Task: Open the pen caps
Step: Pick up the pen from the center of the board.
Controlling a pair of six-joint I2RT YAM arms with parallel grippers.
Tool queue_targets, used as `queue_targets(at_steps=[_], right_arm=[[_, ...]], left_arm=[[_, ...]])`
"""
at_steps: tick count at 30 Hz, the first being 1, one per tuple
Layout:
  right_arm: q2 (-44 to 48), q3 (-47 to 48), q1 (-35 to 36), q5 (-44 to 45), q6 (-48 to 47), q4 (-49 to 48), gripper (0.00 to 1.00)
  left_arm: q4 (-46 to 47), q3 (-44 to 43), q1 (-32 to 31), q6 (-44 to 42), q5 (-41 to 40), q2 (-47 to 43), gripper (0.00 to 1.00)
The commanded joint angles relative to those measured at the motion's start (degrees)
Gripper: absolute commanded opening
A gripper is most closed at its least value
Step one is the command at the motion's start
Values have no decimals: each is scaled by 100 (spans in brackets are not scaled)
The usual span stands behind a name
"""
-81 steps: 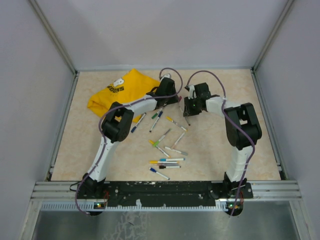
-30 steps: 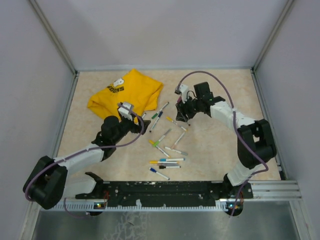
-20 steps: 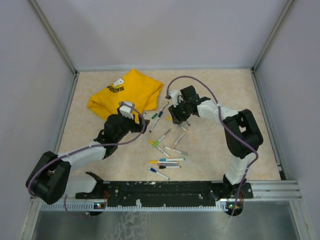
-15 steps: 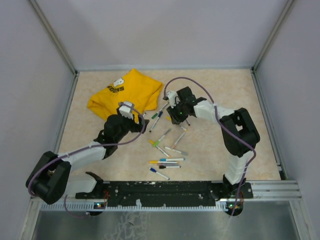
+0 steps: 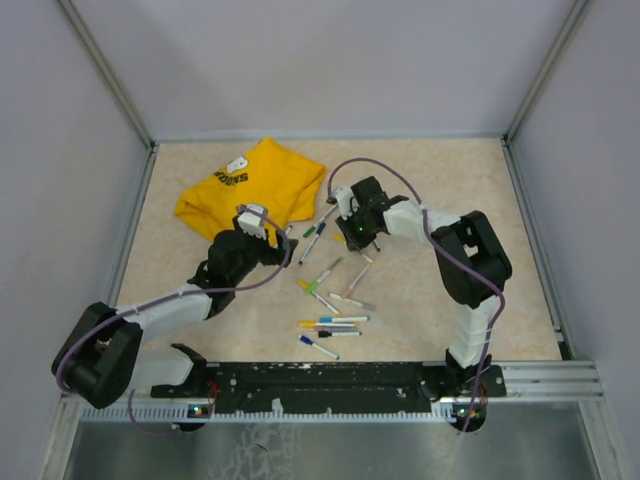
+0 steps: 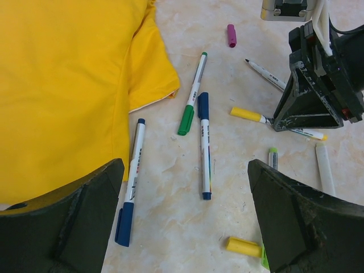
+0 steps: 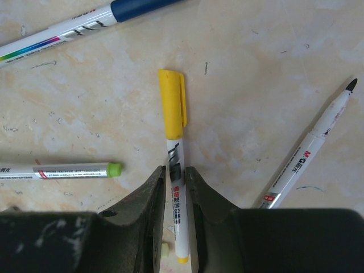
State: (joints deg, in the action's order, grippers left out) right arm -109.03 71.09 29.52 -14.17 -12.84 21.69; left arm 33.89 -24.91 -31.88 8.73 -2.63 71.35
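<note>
Several pens (image 5: 330, 290) lie scattered on the table between my arms. My right gripper (image 7: 176, 170) is down on the table, part open around the white barrel of a yellow-capped pen (image 7: 177, 222). Its yellow cap (image 7: 172, 111) sticks out ahead of the fingertips. In the top view that gripper (image 5: 351, 237) sits at the far end of the pen group. My left gripper (image 6: 185, 170) hangs open above a blue-capped pen (image 6: 203, 145), a green-capped pen (image 6: 193, 94) and another blue pen (image 6: 131, 182), holding nothing. A loose purple cap (image 6: 231, 35) lies farther off.
A yellow T-shirt (image 5: 250, 185) lies crumpled at the far left, its edge beside the left gripper (image 5: 283, 240). An uncapped pen (image 7: 310, 151) with a black tip lies right of the right gripper. A green-ended pen (image 7: 62, 170) lies to its left.
The right gripper moved left onto the yellow-capped pen and its jaws are part open around the barrel. The left arm has risen and moved left, and its gripper has opened.
</note>
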Motion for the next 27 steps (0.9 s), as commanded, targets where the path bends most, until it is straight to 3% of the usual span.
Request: queue_targets(at_steps=[1,12,18,27], right_arm=[[-61,247,36,83,-36,-8,21],[-190,256,166,496,-165,76,21],[-1,181,177,441,-137,-56,1],[528,-9,168,138,51,-299,0]], left_arm=[[271,92,-17,14,-68,-40,95],[346,187,-18,24,-75,-122,95],[457,306,-14,32,-99,-249,93],[542,431,-12,32,-115,-403,92]])
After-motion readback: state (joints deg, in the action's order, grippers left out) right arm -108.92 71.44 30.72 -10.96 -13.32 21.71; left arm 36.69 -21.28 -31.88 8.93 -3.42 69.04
